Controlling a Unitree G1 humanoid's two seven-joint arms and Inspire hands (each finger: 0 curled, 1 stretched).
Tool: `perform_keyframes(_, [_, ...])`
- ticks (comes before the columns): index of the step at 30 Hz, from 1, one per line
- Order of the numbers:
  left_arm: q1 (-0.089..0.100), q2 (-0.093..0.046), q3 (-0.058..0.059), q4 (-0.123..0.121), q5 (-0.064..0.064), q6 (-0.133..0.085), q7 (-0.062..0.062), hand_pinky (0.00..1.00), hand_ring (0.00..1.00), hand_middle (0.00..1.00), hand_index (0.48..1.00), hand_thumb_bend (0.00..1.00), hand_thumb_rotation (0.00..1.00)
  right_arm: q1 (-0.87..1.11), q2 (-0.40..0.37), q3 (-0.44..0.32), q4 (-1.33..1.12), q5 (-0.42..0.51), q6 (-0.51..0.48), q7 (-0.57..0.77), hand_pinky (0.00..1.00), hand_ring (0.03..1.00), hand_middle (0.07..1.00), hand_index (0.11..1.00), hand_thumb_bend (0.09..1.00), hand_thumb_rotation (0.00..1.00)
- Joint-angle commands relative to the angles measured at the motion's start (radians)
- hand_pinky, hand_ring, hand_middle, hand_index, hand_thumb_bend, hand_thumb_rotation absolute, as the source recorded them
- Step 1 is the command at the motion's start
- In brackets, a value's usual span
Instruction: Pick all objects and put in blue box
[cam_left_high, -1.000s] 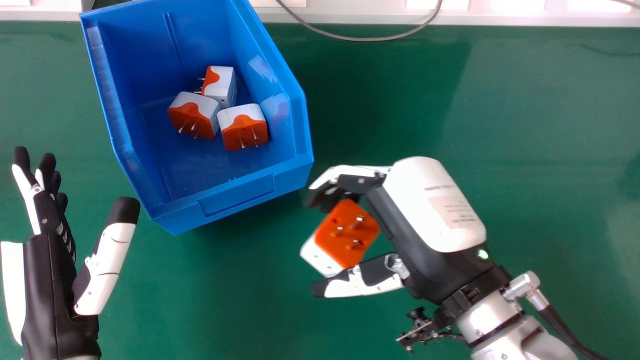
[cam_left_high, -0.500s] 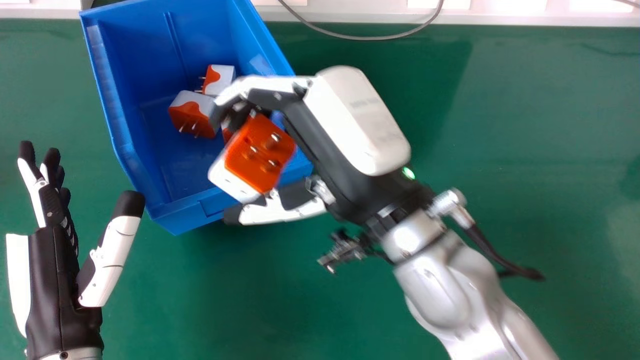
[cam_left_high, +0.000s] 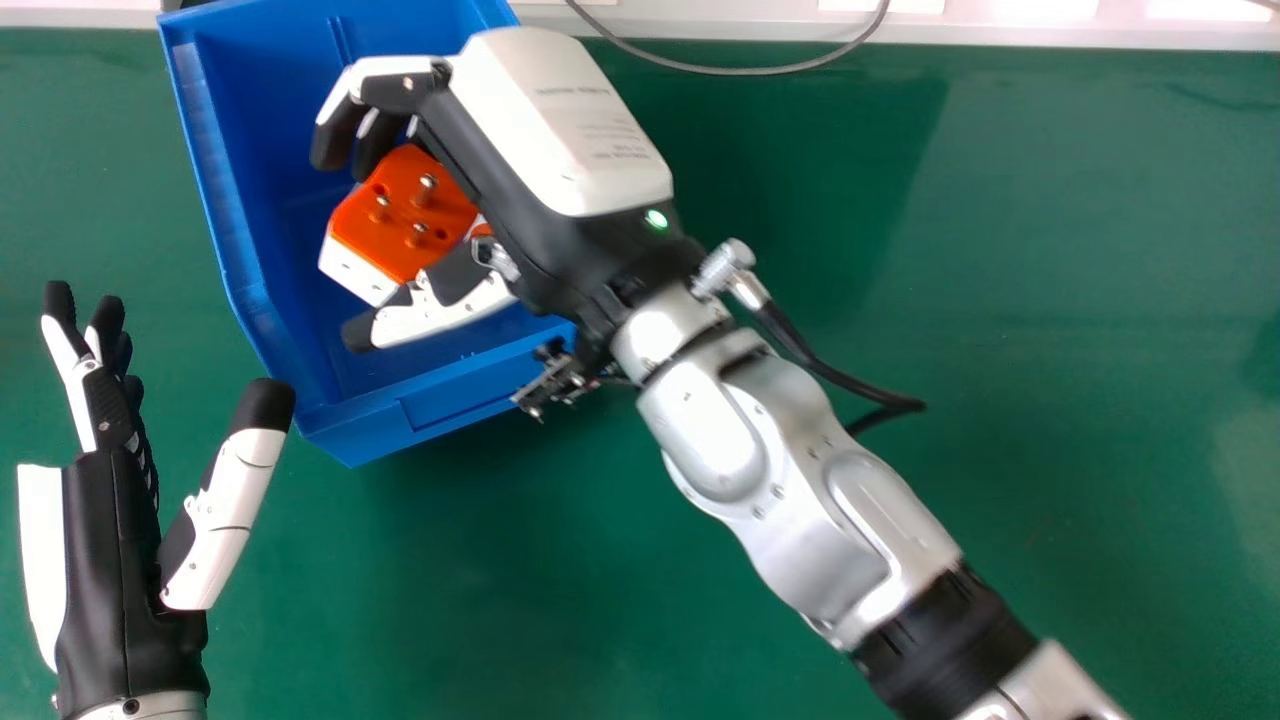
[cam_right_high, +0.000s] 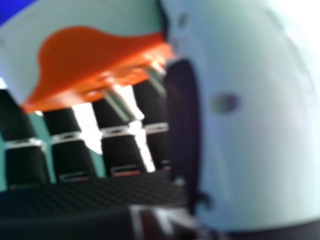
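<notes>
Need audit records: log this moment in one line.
right hand: holding plug adapter | location: over blue box | left hand: open, outside box | release: not yet

The place looks like a lab or workshop, though which of the two I cannot tell. The desk (cam_left_high: 1100, 250) has a smooth green work surface, with a plastic blue box (cam_left_high: 380, 430) toward 11 o'clock. A silver robot arm (cam_left_high: 720, 430) comes in between 4 and 5 o'clock, wired at its wrist. Near 12 o'clock, a thin gray cable (cam_left_high: 740, 71) loops over the desk's pale far border (cam_left_high: 1000, 35).
</notes>
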Motion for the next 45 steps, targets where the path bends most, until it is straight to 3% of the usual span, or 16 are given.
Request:
perform_keyframes(1, [0.005,0.008,-0.002,-0.019,0.002,-0.01,0.0,1.0,1.0,1.0,1.0,0.8,0.74,-0.088,0.035,0.0,0.053,0.01,0.004,-0.038,0.45,0.48,0.497,0.452,0.503,0.0])
perform_keyframes(10, [0.013,0.006,-0.014,-0.033,0.007,-0.006,-0.002,1.0,1.0,1.0,1.0,0.79,0.74,-0.341,0.129,0.024,0.431,0.011,0.056,-0.152,0.39,0.455,0.512,0.503,0.496,0.0])
perform_keyframes(17, [0.021,0.002,-0.018,-0.045,-0.004,0.004,-0.006,1.0,1.0,1.0,1.0,0.8,0.74,-0.449,0.167,0.049,0.614,0.033,0.065,-0.199,0.37,0.48,0.569,0.479,0.49,0.0])
perform_keyframes(23, [0.026,-0.006,-0.026,-0.06,0.004,0.01,-0.001,1.0,1.0,1.0,1.0,0.8,0.74,-0.448,0.139,0.075,0.643,0.049,-0.026,-0.238,0.37,0.494,0.593,0.481,0.486,0.0])
perform_keyframes(25, [0.025,-0.007,-0.027,-0.061,0.007,0.011,0.001,1.0,1.0,1.0,1.0,0.8,0.75,-0.444,0.124,0.09,0.648,0.042,-0.054,-0.234,0.56,0.713,0.818,0.775,0.675,0.12])
perform_keyframes(26, [0.025,-0.007,-0.027,-0.061,0.008,0.012,0.002,1.0,1.0,1.0,1.0,0.8,0.75,-0.445,0.12,0.095,0.651,0.04,-0.058,-0.23,0.56,0.713,0.818,0.775,0.675,0.12])
perform_keyframes(28, [0.024,-0.007,-0.028,-0.062,0.011,0.013,0.004,1.0,1.0,1.0,1.0,0.8,0.75,-0.447,0.115,0.102,0.652,0.037,-0.053,-0.216,0.68,0.856,0.922,0.903,0.781,0.26])
perform_keyframes(30, [0.022,-0.006,-0.03,-0.061,0.016,0.015,0.006,1.0,1.0,1.0,1.0,0.8,0.75,-0.446,0.113,0.11,0.646,0.035,-0.041,-0.205,0.72,0.907,0.95,0.938,0.815,0.31])
perform_keyframes(31, [0.022,-0.006,-0.031,-0.06,0.018,0.016,0.008,0.99,1.0,1.0,1.0,0.8,0.75,-0.445,0.112,0.114,0.644,0.034,-0.034,-0.202,0.78,0.953,0.975,0.968,0.841,0.4])
perform_keyframes(33, [0.02,-0.006,-0.032,-0.059,0.022,0.018,0.01,0.99,1.0,1.0,1.0,0.8,0.75,-0.442,0.111,0.121,0.64,0.031,-0.024,-0.198,0.79,0.962,0.98,0.975,0.846,0.42])
perform_keyframes(36, [0.017,-0.007,-0.036,-0.06,0.029,0.022,0.014,0.98,1.0,1.0,1.0,0.8,0.75,-0.439,0.11,0.132,0.635,0.026,-0.01,-0.194,0.87,0.993,0.996,0.995,0.851,0.54])
perform_keyframes(45, [0.009,-0.014,-0.046,-0.067,0.04,0.043,0.024,0.98,1.0,1.0,1.0,0.81,0.75,-0.431,0.099,0.163,0.605,0.011,0.032,-0.184,0.92,1.0,1.0,1.0,0.841,0.64])
